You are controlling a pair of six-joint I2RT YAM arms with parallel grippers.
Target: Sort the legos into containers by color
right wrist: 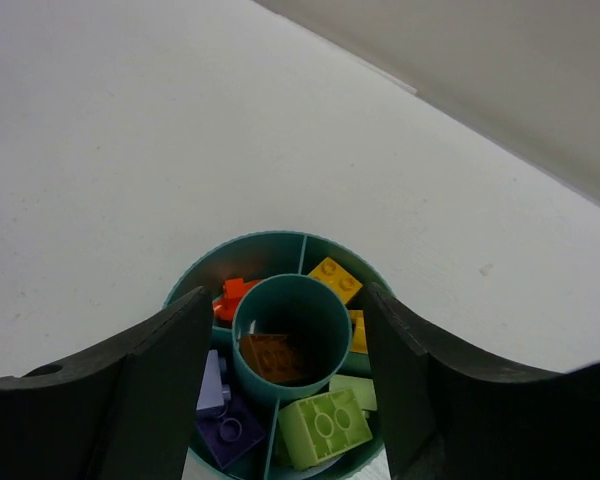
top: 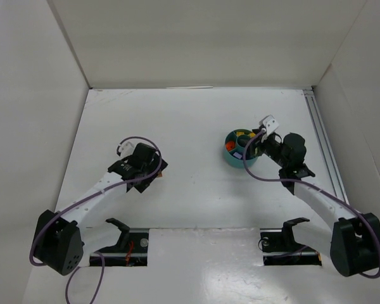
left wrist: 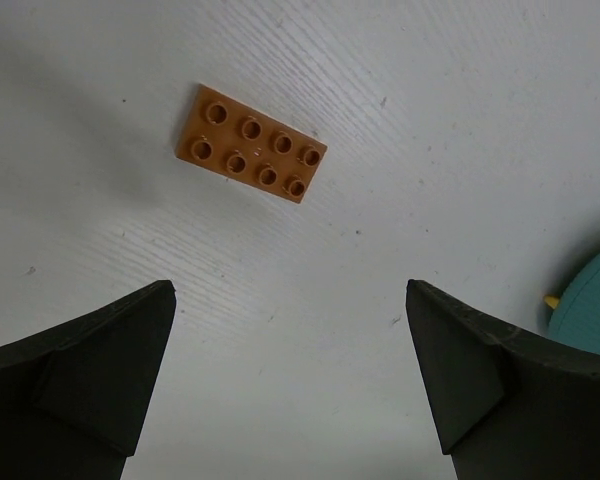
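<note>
Legos: one brownish-orange eight-stud plate loose on table, studs up, ahead of left gripper. Others in teal tub:
- brownish-orange brick in central cup
- red-orange brick, yellow bricks, lime green bricks and purple bricks in separate wedges

Left gripper: released, wide, empty.
Right gripper: released, empty, over tub; fingers mask both tub sides.
Top view: right arm covers tub's right edge; plate partly hidden beneath left arm.
</note>
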